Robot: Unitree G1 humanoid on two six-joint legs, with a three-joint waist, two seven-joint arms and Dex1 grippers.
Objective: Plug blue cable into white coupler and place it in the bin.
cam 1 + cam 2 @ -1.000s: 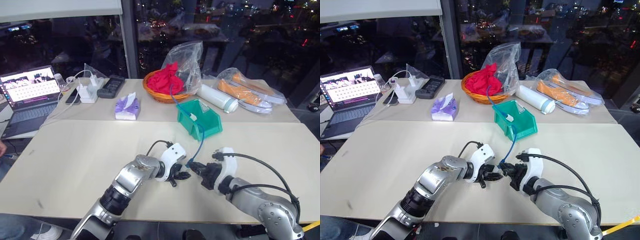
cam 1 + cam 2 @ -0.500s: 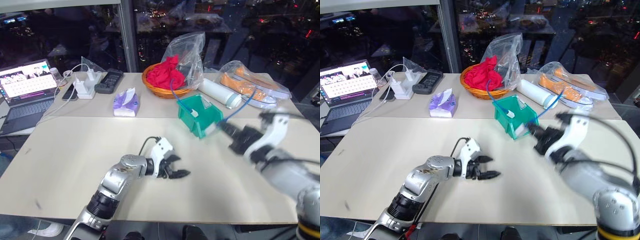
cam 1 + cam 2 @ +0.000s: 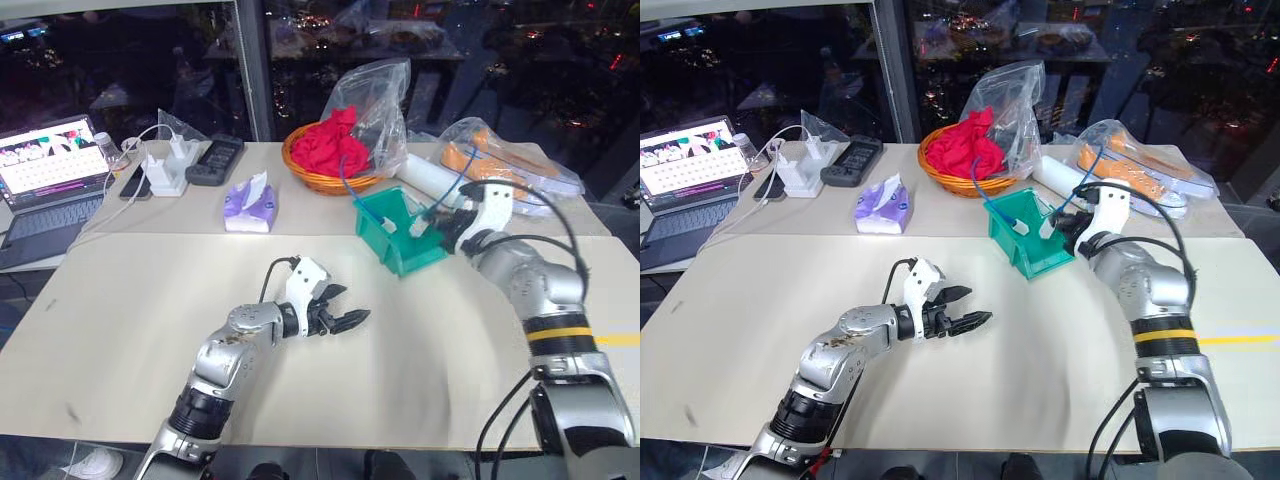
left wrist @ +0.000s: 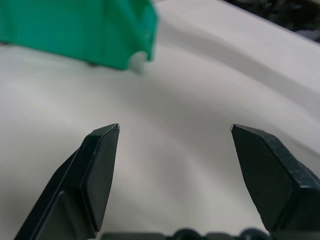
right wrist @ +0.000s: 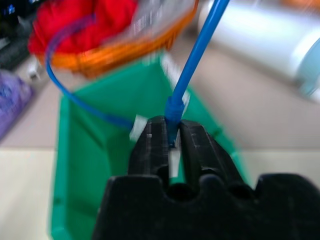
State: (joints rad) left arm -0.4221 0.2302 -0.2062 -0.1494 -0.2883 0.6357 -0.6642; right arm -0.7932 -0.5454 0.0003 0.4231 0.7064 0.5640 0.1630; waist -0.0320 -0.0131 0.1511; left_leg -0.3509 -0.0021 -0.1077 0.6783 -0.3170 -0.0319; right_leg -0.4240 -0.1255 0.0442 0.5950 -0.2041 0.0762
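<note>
A: What's the step in hand?

B: The drop into the bin (image 3: 400, 232), I'd judge. The right gripper (image 5: 171, 131) is over the bin's open top, its two fingers nearly together and pinching the blue cable (image 5: 196, 52) right at its plug end. A pale sliver shows between the fingers just below the plug; it may be the white coupler (image 5: 173, 162), but I can't tell for sure.

A: How should it be done well?

B: Lower the held end a little deeper between the green walls before letting go, so the plug lands inside and not on the rim. The cable rises from the fingers and arcs back over the gripper, so its free length could drag the end out; feed that slack in too. Open slowly.

A: And the other cable in there?

B: A darker blue cable (image 5: 70, 95) loops just ahead of the right gripper, from the bin toward the orange basket (image 3: 330, 180). Keep clear of it.

A: The left gripper?

B: The left gripper (image 3: 345, 322) hovers over the counter (image 3: 130, 300), wide open and empty, with the bin well ahead of it.
</note>
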